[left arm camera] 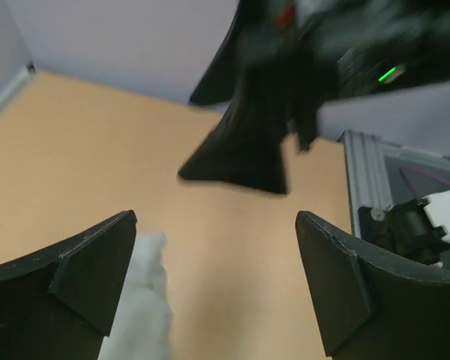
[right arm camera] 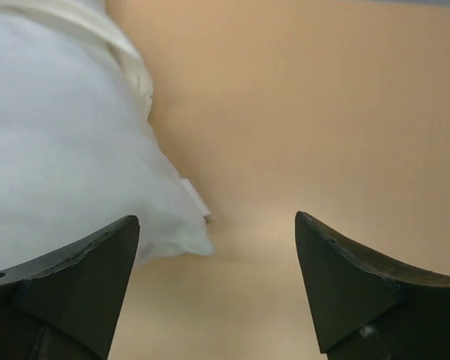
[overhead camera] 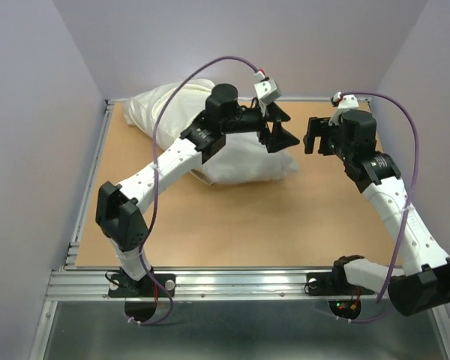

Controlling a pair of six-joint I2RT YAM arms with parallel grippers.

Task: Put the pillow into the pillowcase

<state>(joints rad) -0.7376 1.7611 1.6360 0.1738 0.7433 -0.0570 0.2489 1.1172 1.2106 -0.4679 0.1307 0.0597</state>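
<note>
pillow (overhead camera: 247, 161) far-left on surface (overhead camera: 247, 225), its far end inside pillowcase (overhead camera: 163, 109) | left fingers (overhead camera: 279, 127) wide, empty | right fingers (overhead camera: 312, 135) wide, empty | likely soft, light, squashy; case limp, slippy | best hold: pillow's bare corner, case hem

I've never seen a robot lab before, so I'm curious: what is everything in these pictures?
pillow: one, greyish-white, far half of the table
pillowcase: one, cream, far left corner, seemingly around the pillow's far end
table: one, tan board, metal-framed
cables: two, purple, looping along the arms
arms: two, white and black, bases at the near edge
left gripper: black, open, by the pillow's right end
right gripper: black, open, right of the pillow
</note>
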